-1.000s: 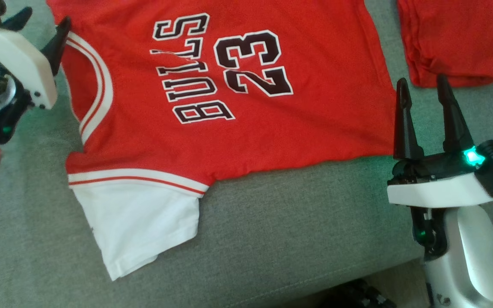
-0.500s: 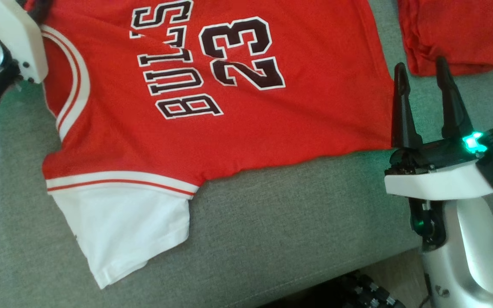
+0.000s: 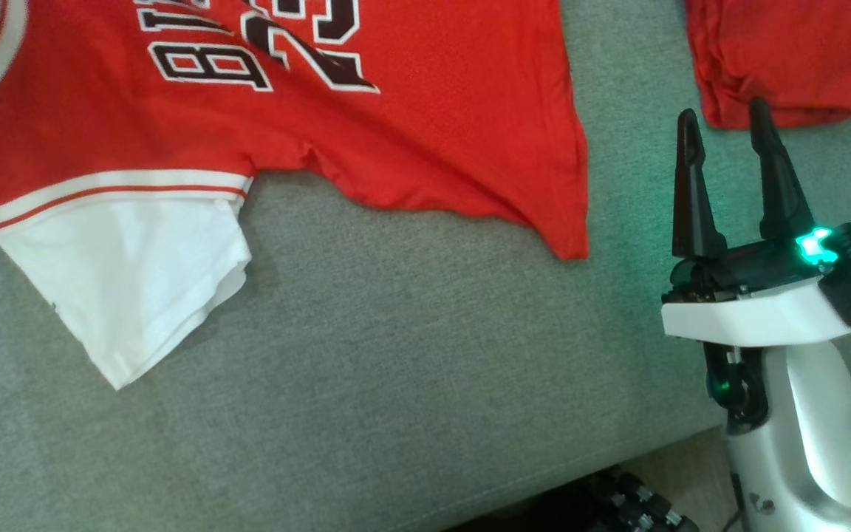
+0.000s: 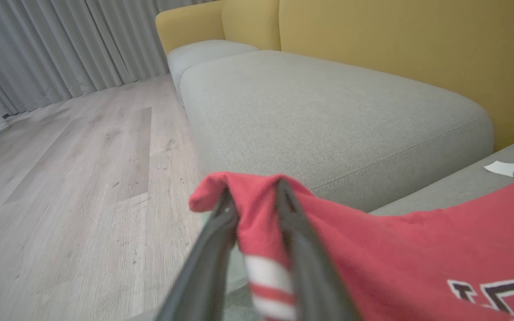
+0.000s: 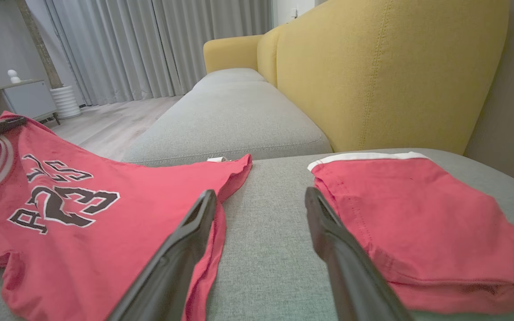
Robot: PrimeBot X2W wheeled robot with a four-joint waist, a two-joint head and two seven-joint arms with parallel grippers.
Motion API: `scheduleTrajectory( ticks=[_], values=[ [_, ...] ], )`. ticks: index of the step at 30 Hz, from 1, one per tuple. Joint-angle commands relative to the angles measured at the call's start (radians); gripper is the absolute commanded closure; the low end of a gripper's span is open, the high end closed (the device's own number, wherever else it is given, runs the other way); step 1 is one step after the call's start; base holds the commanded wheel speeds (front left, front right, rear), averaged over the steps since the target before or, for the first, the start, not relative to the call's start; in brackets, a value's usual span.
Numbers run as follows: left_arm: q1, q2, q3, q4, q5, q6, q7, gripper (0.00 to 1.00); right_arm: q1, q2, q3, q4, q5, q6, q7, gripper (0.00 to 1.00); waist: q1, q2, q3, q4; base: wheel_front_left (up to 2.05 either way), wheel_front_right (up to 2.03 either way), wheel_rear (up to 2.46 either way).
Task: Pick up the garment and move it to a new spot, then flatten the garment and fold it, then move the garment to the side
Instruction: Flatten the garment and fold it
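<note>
1. Jersey lay on the grey sofa, print side up. In the head view it covered the upper left, and its white sleeve trailed toward the sofa's front edge.
2. Its hem ran down the head view's middle right and ended in a sharp lower corner. The side edge between that corner and the sleeve was wavy and puckered.
3. One shoulder was raised off the cushion, and the cloth draped down from it.
4. Left gripper pinched that raised fold, its fingers pressed close with red fabric and a white stripe between them.
5. A wide stretch of bare cushion lay between the jersey and the front edge.
6. A strip of bare cushion also separated the hem from the folded red cloth at the upper right.
7. Right gripper stood at that strip with its fingers spread wide and held nothing. Its tips were just beside the folded cloth's near edge.
8. The next cushion along the sofa was bare, with the yellow backrest behind it.
9. Wooden floor lay open beside the sofa.
</note>
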Motion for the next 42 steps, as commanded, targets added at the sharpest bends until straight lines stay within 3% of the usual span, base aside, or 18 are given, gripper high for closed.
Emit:
scheduleTrajectory(
  ticks=[1,10,17,27,35,42],
  values=[
    [-0.035,0.03,0.021,-0.01,0.006,0.006,-0.009,0.0,-0.007,-0.005,0.019,-0.029,0.004,-0.001,-0.009,0.0,-0.0001,0.0,-0.001,0.002,0.0,0.0,0.0],
    [-0.008,-0.036,-0.005,0.074,0.022,-0.023,-0.119,0.0,-0.012,-0.005,-0.001,-0.013,-0.019,-0.001,-0.009,0.0,-0.0001,0.0,-0.059,0.05,0.0,0.0,0.0],
    [0.143,-0.073,0.038,-0.06,0.022,-0.024,-0.148,0.0,-0.004,-0.005,-0.03,0.034,-0.041,-0.001,-0.009,0.0,-0.0001,0.0,-0.17,0.131,0.0,0.0,0.0],
    [0.619,-0.111,0.185,-0.523,0.122,0.127,-0.149,0.0,0.048,-0.005,-0.09,0.098,-0.073,-0.001,0.001,0.0,-0.0001,0.0,-0.323,0.26,0.0,0.0,0.0],
    [0.943,-0.163,0.259,-0.773,0.2,0.242,-0.149,0.0,0.094,-0.005,-0.084,0.111,-0.057,-0.001,0.001,0.0,-0.0001,0.0,-0.371,0.298,0.0,0.0,0.0],
    [1.06,-0.183,0.293,-0.817,0.232,0.232,-0.149,0.0,0.102,-0.005,-0.069,0.106,-0.052,-0.001,0.002,0.0,-0.0001,0.0,-0.372,0.293,0.0,0.0,0.0]
  ],
)
